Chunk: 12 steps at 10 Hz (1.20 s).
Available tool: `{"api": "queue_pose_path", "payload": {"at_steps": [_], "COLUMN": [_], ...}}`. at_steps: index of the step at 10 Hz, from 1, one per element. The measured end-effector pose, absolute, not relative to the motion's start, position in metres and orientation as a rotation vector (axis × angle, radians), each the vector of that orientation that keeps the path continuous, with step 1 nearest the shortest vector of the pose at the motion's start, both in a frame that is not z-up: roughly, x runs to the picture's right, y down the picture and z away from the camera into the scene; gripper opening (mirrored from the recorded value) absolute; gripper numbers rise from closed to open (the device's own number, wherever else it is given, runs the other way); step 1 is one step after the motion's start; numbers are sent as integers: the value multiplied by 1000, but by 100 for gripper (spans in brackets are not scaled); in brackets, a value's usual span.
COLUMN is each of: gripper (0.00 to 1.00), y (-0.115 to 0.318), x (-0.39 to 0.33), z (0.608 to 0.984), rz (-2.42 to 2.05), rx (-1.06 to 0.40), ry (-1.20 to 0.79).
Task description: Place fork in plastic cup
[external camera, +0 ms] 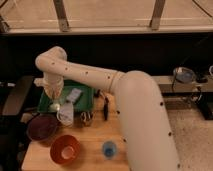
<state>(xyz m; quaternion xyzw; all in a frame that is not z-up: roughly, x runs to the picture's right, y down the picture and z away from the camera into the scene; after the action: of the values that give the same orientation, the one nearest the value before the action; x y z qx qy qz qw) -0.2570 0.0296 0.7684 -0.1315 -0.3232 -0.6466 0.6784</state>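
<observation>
The gripper hangs wrist-down over the left part of the green tray, at the back left of the wooden worktop; it is together, but whether it is clamped on something thin cannot be told. The fork cannot be made out with any certainty, so neither its place nor the way its long axis points can be told. The plastic cup stands upright near the front edge, well apart from the gripper, right of the red-orange bowl. A white mug stands just below the gripper, beside the maroon bowl.
</observation>
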Motion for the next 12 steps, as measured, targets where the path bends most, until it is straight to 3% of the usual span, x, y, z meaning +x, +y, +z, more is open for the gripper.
{"api": "queue_pose_path", "payload": {"at_steps": [7, 12], "gripper": [0, 0], "y": [-5, 37], "x": [-135, -43], "z": [697, 652], "rz": [-1204, -1032], "rx": [-320, -472], "ry": [-641, -583]}}
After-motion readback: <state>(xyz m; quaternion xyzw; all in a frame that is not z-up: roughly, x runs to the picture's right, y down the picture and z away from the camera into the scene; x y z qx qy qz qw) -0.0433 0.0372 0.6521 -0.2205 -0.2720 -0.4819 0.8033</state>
